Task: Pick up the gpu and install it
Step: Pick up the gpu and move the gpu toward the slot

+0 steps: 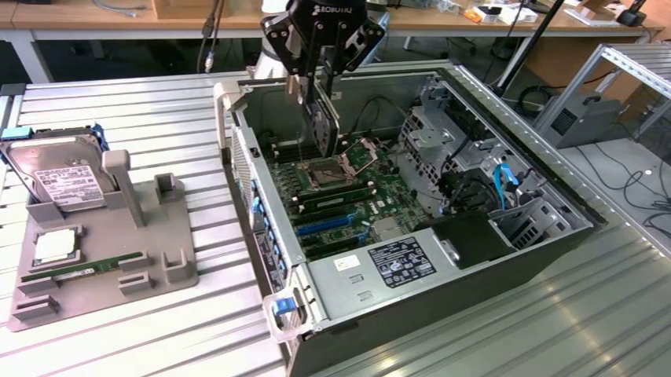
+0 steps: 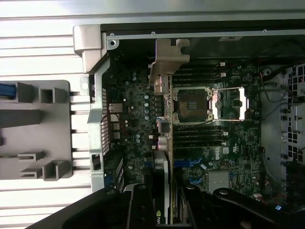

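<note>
Gripper: black two-finger gripper [image 1: 314, 88], its body cut off by the exterior view's top edge.
Gpu: thin green gpu [image 1: 320, 126] card with black cooler and silver bracket, its top edge hidden inside the gripper's grasp.
Case: open black metal computer case [image 1: 524, 259], its near corner cut off by the exterior view's bottom edge.
Label: black rectangular sticker [image 1: 401, 261], print too small to read.

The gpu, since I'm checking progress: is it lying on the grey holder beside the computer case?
No, the pincer holds the gpu upright above the inside of the open computer case.
</note>
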{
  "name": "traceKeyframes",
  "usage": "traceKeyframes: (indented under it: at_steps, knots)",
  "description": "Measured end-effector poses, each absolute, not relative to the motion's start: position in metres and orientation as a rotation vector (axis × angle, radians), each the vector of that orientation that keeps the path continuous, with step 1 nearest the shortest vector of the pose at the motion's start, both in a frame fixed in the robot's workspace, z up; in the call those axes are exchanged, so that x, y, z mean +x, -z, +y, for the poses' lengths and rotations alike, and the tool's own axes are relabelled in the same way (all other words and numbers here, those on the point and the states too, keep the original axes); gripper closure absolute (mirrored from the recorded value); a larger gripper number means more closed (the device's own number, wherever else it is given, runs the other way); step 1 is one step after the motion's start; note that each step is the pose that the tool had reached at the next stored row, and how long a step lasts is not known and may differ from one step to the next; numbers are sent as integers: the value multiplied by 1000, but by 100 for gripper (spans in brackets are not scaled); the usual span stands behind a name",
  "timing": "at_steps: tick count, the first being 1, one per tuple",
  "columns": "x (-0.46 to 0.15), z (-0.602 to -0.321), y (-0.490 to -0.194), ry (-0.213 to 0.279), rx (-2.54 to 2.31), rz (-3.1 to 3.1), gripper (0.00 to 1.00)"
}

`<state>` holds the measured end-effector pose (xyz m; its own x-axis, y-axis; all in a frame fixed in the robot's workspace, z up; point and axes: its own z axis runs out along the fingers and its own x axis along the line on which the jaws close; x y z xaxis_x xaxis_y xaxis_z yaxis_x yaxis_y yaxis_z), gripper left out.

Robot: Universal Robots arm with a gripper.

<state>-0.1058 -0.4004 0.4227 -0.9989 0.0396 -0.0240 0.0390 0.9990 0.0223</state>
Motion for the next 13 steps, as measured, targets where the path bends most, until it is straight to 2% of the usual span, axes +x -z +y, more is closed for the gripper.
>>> traceKeyframes:
  at_steps: [13]
  knots:
    - [-96,-400,-423,-34,61,3116,73]
